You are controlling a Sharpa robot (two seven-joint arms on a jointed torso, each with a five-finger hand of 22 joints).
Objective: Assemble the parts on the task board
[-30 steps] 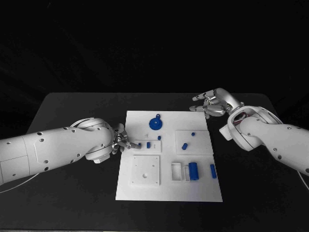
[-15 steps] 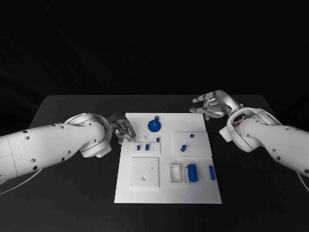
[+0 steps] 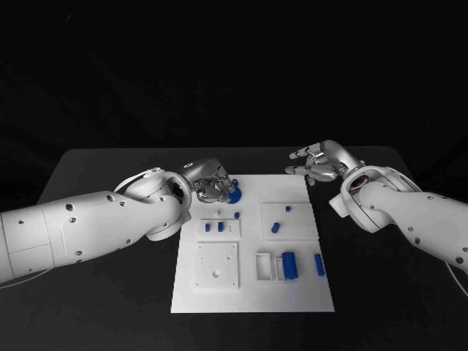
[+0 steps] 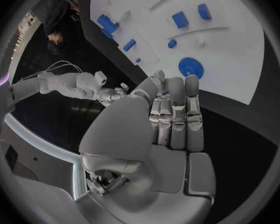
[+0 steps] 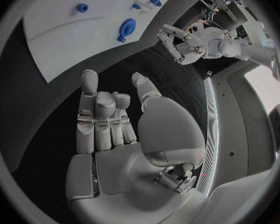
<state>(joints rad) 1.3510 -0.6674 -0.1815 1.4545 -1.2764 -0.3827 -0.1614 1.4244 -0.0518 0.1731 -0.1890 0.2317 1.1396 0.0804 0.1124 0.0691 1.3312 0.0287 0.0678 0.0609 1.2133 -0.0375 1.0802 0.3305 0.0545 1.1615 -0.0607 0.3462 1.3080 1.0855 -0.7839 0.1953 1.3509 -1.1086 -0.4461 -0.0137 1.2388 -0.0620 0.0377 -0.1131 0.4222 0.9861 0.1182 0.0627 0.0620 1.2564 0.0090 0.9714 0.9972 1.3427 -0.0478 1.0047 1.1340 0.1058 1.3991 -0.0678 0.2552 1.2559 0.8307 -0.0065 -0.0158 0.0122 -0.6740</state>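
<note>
Centrally, flat white task board (image 3: 253,292), round toothed blue gear (image 3: 233,194)

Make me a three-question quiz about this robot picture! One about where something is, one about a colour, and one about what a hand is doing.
1. Where is the round blue gear?
A. near the board's far edge
B. at the board's near edge
C. off the board, on the black table

2. What colour is the task board?
A. black
B. white
C. blue

3. What is the right hand doing?
A. holding a blue part
B. pressing on the board
C. holding nothing

Answers: 1 A, the gear lies at the far end, by the left hand. 2 B, the plate is white on a black table. 3 C, the palm is bare in the right wrist view.
</note>
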